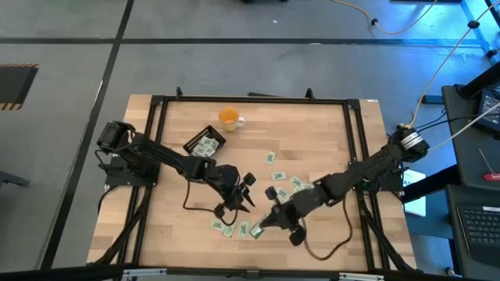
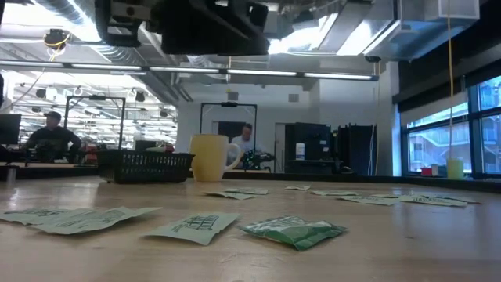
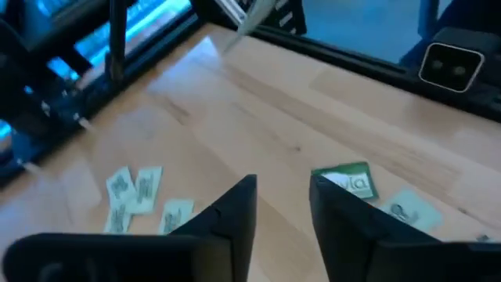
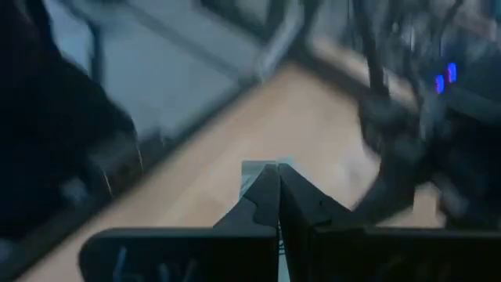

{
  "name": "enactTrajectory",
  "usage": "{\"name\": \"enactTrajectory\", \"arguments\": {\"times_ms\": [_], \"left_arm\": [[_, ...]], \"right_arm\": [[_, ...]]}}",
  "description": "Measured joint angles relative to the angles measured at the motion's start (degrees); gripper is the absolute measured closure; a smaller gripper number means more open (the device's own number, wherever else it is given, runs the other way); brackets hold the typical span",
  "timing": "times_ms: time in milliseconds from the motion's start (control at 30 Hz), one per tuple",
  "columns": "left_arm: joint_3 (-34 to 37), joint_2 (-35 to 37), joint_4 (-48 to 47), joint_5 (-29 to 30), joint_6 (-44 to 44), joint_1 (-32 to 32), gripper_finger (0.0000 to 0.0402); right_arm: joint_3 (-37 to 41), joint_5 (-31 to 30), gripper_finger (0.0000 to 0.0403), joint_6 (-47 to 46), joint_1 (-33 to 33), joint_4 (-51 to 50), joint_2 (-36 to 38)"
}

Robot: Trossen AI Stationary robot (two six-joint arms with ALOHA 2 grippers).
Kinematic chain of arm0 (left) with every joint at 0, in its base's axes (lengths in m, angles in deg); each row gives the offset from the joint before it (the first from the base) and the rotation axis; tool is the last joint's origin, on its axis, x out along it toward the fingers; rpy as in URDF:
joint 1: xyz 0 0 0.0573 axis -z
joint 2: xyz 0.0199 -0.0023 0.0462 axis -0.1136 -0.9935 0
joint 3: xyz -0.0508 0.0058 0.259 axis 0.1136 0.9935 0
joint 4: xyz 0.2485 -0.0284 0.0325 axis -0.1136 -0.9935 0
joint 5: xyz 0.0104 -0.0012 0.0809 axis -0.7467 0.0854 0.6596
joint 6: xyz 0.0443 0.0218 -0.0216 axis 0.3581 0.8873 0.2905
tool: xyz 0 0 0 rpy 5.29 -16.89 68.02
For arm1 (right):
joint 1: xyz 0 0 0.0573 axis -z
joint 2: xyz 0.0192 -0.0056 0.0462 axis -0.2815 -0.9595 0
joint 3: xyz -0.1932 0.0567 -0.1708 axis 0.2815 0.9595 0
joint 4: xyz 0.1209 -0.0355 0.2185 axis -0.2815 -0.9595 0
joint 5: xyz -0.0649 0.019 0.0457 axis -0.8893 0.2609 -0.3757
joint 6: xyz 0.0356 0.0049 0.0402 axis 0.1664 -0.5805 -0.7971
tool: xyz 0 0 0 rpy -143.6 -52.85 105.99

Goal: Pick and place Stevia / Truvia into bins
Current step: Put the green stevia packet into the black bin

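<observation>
Pale green and white Stevia sachets lie flat and scattered over the wooden table, some at the near middle and some right of centre. The bin, a small black tray, stands at the far left with several sachets in it. My left gripper hovers open over the table's middle, with nothing between its fingers. A green sachet lies just past one of them. My right gripper is at the near middle, shut on a pale sachet. My right gripper pinches a pale sachet between its two shut fingers. One end of the sachet sticks out just past the fingertips. The fingers slant down from the table's right side, and the wrist view shows the table well below them.
An orange cup with a white handle stands beside the tray at the far edge. A black frame runs round the table. In the low view the tray and cup stand behind the loose sachets. People show in the room beyond.
</observation>
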Motion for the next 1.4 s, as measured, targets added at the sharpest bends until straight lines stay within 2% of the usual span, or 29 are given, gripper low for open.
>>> {"name": "enactTrajectory", "arguments": {"times_ms": [200,433,1167,1400], "left_arm": [[0.0,-1.4,9.3,0.1,1.3,0.3,0.0269],[0.0,-1.6,17.6,0.1,1.4,0.3,0.0269],[0.0,-1.6,21.5,0.0,4.3,1.2,0.0277],[0.0,-1.6,21.4,0.0,4.3,1.1,0.0312]], "right_arm": [[9.5,12.5,0.0403,0.2,2.7,24.1,1.5],[12.9,14.0,0.0403,0.1,4.5,32.4,1.5],[13.1,14.0,0.0403,-3.0,8.9,30.8,1.5],[13.1,14.0,0.0403,-2.5,9.0,30.8,1.5]]}}
